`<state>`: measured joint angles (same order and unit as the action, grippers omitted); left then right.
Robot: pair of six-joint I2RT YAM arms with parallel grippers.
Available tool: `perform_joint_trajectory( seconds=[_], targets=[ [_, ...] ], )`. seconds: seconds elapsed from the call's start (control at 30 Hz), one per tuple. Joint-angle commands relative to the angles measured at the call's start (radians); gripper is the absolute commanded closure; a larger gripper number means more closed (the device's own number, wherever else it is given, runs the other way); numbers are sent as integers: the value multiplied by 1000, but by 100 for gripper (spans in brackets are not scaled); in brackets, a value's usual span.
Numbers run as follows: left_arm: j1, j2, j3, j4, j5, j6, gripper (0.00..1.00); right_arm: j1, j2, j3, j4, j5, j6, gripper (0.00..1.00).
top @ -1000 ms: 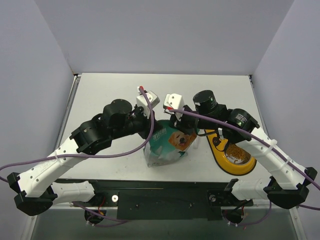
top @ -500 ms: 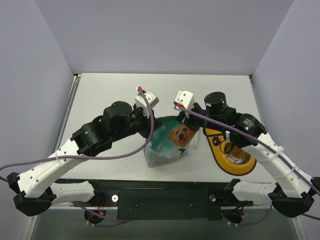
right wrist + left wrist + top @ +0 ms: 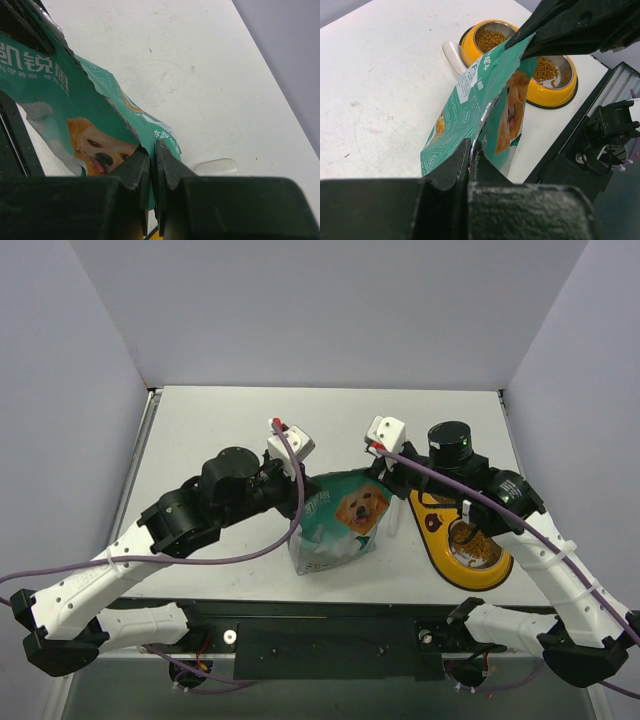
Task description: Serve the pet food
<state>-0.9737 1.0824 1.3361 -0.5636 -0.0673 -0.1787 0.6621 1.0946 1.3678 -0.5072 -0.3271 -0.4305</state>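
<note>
Left gripper (image 3: pixel 472 151) and right gripper (image 3: pixel 149 152) both pinched shut on the top edge of the teal bag (image 3: pixel 338 525), one at each end, bag upright.
Pet food (image 3: pixel 546 70) sits in both steel wells of the yellow bowl (image 3: pixel 555 98), right of the bag; clear scoop (image 3: pixel 453 54) lies just beside the bowl, partly behind the bag. Bag's contents hidden; right arm covers much of the bowl from above.

A white table (image 3: pixel 220 430) stands enclosed by plain pale grey walls (image 3: pixel 330 310).

Teal bag (image 3: pixel 338 522) between left tool (image 3: pixel 304 484) and right tool (image 3: pixel 386 474), pet food (image 3: pixel 480 554) in yellow bowl (image 3: pixel 441 560) beside
</note>
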Motion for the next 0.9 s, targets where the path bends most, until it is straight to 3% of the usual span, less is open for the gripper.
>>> perform_joint_trajectory(
  seconds=[0.0, 0.4, 0.63, 0.87],
  targets=[
    [35, -177, 14, -167, -166, 24, 100, -163, -45, -13, -151, 467, -60, 100],
    [33, -260, -77, -137, -131, -30, 100, -217, -79, -39, -168, 510, -48, 100],
    [35, -234, -37, -186, -92, 36, 100, -210, -140, -65, -197, 294, -178, 100],
    [35, -211, -9, -236, -45, 50, 100, -190, -168, -73, -246, 244, -189, 100]
  ],
)
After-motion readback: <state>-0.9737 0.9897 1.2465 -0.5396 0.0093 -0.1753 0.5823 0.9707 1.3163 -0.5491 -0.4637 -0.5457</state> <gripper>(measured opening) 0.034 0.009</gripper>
